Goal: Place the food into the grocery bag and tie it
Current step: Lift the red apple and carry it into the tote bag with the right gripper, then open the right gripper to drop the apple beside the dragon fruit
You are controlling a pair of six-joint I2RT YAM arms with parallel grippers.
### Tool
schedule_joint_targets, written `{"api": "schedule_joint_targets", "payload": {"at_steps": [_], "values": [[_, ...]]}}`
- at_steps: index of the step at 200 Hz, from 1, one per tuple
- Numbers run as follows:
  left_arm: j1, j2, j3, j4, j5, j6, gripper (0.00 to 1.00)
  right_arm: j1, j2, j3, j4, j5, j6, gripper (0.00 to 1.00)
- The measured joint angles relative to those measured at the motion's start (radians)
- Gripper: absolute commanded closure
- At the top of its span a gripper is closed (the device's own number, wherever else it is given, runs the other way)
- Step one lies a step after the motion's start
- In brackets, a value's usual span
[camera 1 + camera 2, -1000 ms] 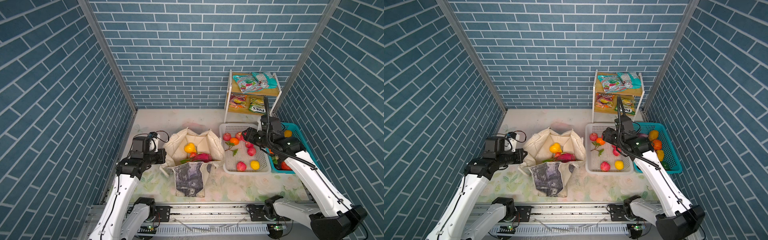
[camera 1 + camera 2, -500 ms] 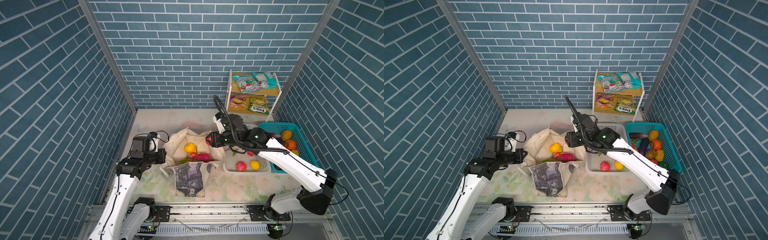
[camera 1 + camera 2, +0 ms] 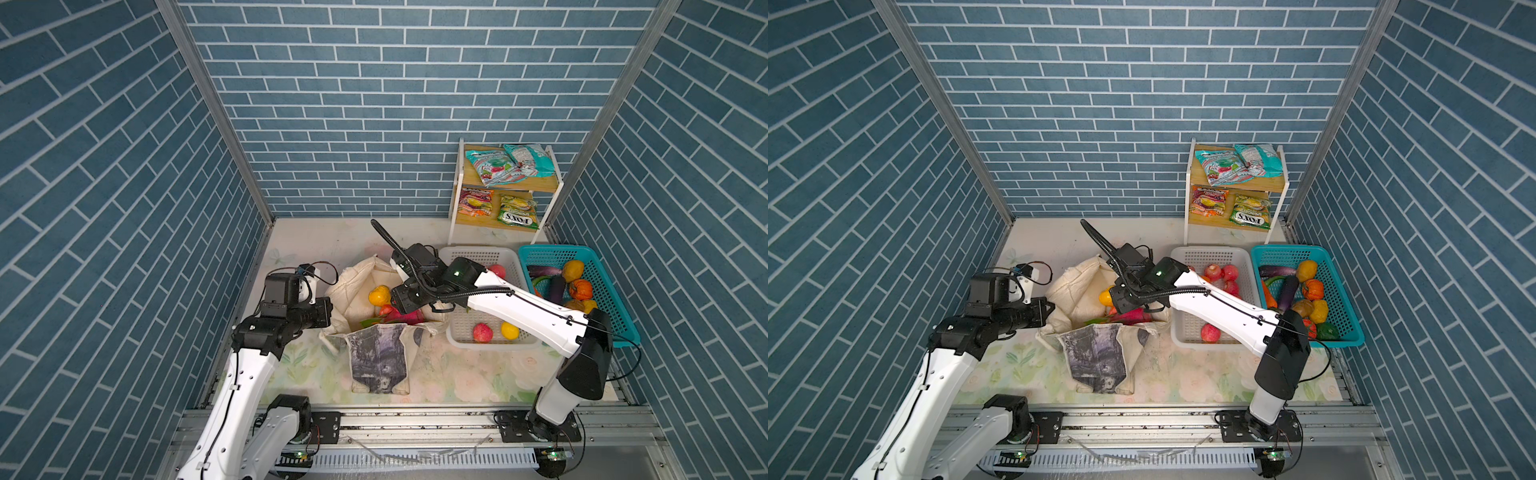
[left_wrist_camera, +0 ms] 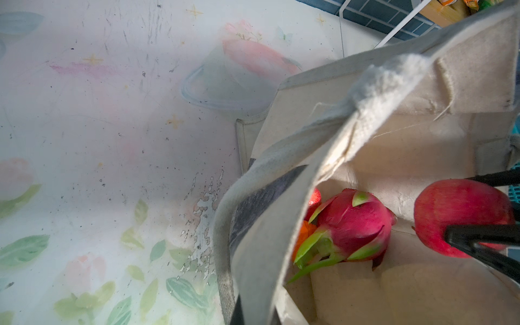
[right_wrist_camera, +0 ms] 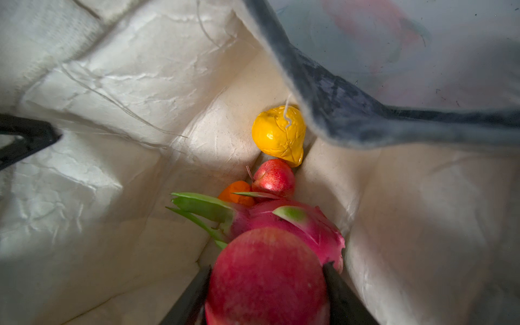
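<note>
— Where is the grocery bag [image 3: 376, 357]?
— Slumped on the tabletop [image 3: 457, 374], mouth wide open, its smudgy grey panel flopped forward.
— What's inside?
— At the bottom: a yellow fruit [image 5: 278, 135], a small red apple [image 5: 274, 178], an orange [image 5: 236, 191] and a pink dragon fruit [image 5: 295, 222]. My right tool [image 5: 267, 281] grips a bigger red apple [image 5: 267, 270] just above the dragon fruit.
</note>
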Motion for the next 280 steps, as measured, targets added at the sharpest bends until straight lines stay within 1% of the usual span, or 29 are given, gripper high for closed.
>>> {"api": "schedule_joint_targets", "payload": {"at_steps": [70,85,103,159,166,171,174,243,264,280], "values": [[0.000,-0.001,-0.005,0.003,0.000,0.000,1.00,0.000,0.042,-0.019,-0.001,0.013,-0.025,0.49],[0.000,-0.001,-0.005,0.003,0.000,0.000,1.00,0.000,0.057,-0.026,-0.003,0.016,-0.029,0.47],[0.000,-0.001,-0.005,0.004,0.000,0.000,1.00,0.000,0.069,-0.034,-0.002,0.022,-0.036,0.43],[0.000,-0.001,-0.007,0.008,0.004,0.000,1.00,0.001,0.080,-0.037,-0.005,0.047,-0.056,0.21],[0.000,-0.001,-0.007,0.009,0.004,0.000,1.00,0.001,0.080,-0.037,-0.007,0.053,-0.058,0.15],[0.000,-0.001,-0.007,0.010,0.004,0.000,1.00,0.001,0.080,-0.037,-0.009,0.056,-0.060,0.04],[0.000,-0.001,-0.008,0.010,0.004,0.000,1.00,0.001,0.080,-0.037,-0.010,0.058,-0.057,0.01],[0.000,-0.001,-0.008,0.014,0.004,0.000,1.00,0.001,0.051,-0.023,-0.035,0.083,-0.066,0.01],[0.000,-0.001,-0.008,0.015,0.004,0.000,1.00,0.000,0.004,-0.006,-0.037,0.103,-0.066,0.01],[0.000,-0.001,-0.008,0.015,0.004,0.000,1.00,0.000,-0.061,0.004,-0.036,0.134,-0.070,0.01]]}}
